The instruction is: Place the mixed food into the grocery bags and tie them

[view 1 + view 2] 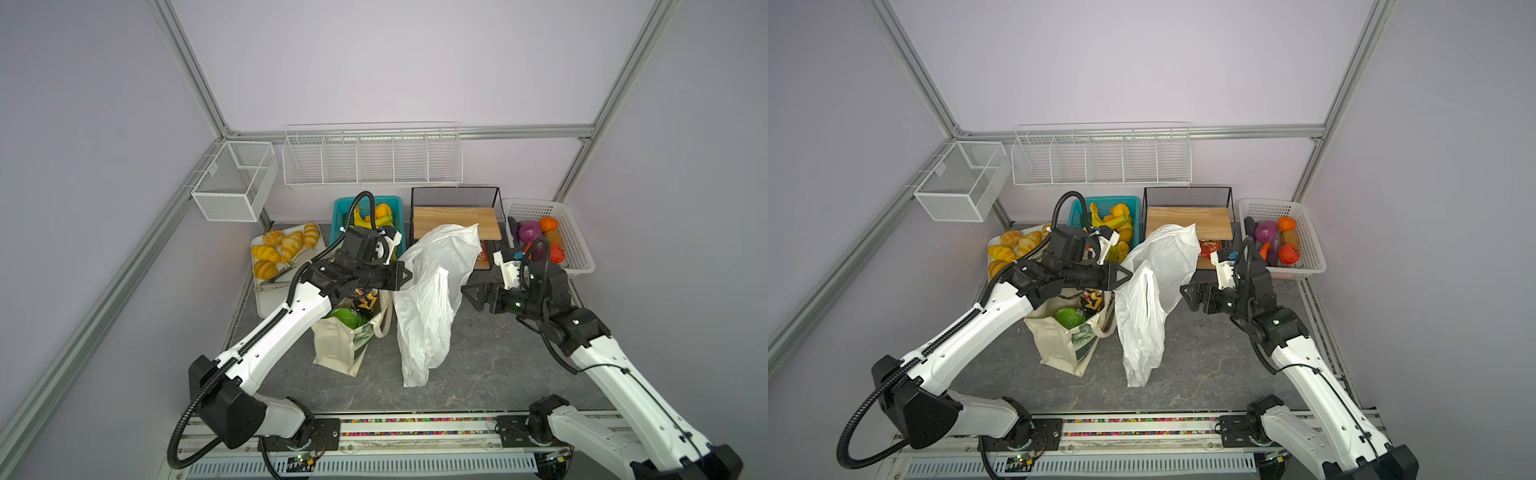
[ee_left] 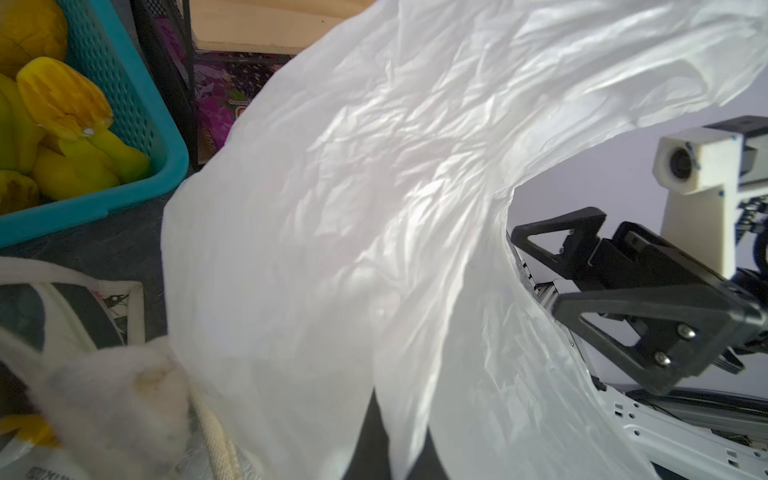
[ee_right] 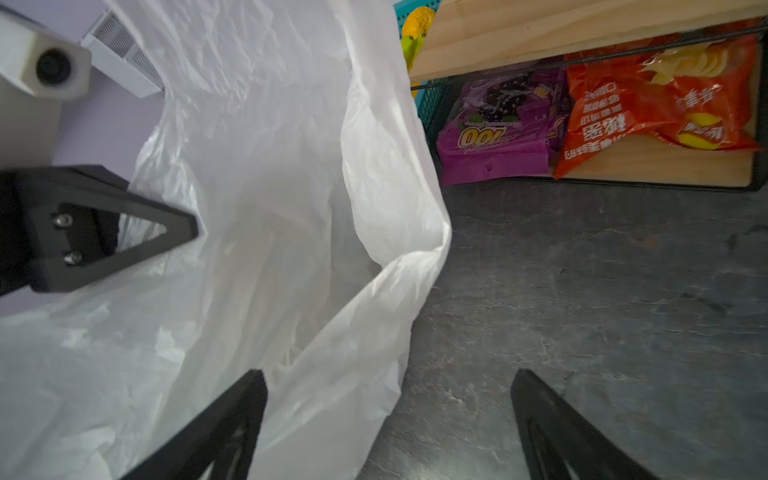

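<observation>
While the left pincer [image 1: 405, 276] clenches the thin translucent white plastic carrier bag [image 1: 428, 316], upright just beside the cream canvas tote [image 1: 336, 345] in both top views, the right pincer [image 1: 468, 296] hangs released, clear of it. Left wrist view: slick film could slip out, slumping the bag. Right wrist view: its mouth sags narrow, so food might miss.

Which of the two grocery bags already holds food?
The cream canvas tote: a bright green fruit or vegetable and a black-and-yellow snack bag show in its open mouth. The thin white plastic carrier bag shows nothing inside.
</observation>
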`<state>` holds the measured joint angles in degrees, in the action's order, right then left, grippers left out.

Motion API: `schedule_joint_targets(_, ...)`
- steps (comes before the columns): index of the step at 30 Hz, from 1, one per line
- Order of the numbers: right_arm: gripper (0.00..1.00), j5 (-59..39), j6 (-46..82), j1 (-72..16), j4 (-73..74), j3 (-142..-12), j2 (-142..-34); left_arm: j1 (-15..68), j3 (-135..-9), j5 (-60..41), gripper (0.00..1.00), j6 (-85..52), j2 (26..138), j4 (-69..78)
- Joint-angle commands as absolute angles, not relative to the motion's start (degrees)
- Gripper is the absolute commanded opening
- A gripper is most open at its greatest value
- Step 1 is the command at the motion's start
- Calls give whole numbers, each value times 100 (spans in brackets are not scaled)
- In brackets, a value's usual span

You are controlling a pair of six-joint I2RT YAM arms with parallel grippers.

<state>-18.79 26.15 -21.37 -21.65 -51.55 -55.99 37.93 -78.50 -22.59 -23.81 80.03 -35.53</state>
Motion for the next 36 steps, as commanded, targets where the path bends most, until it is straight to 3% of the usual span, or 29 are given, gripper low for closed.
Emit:
schedule_joint_targets(1, 94, -2066, 3524, -2357, -1216, -5180, -5921, 3779, -7816, -2338, 0, -2434, 7832, -3393)
schedule_joint_targets(6, 98, -1347, 3287, -2719, -1821, -5540, -6647, 3779, -7786, -2271, 0, -2399, 7767, -3349)
schedule_joint_targets(9, 86, -664, 3047, -2753, -2295, -5257, -6739, 3779, -7788, -2105, 0, -2408, 7693, -3315)
schedule_joint_targets(11, 67, -165, 2824, -2698, -2525, -4905, -6619, 3771, -7764, -1903, 0, -2418, 7600, -3241)
schedule_joint_targets(13, 55, 153, 2681, -2546, -2706, -4662, -6479, 3708, -7719, -1769, 0, -2463, 7535, -3151)
schedule_joint_targets(18, 51, -146, 2524, -2132, -2707, -4508, -6089, 3466, -7529, -1784, 0, -2572, 7436, -2965)
schedule_joint_targets(20, 56, -935, 2344, -2151, -2315, -4542, -5988, 3465, -7442, -1903, 0, -2531, 7472, -2894)
schedule_joint_targets(23, 75, -1712, 2070, -2248, -1960, -4681, -5895, 3464, -7400, -2087, 0, -2553, 7596, -2874)
schedule_joint_targets(28, 96, -1463, 1524, -2494, -1846, -4927, -5859, 3463, -7357, -2423, 0, -2534, 7716, -2783)
schedule_joint_targets(36, 99, -599, 994, -2653, -1686, -5655, -5889, 3469, -7442, -2477, 0, -2298, 7826, -3011)
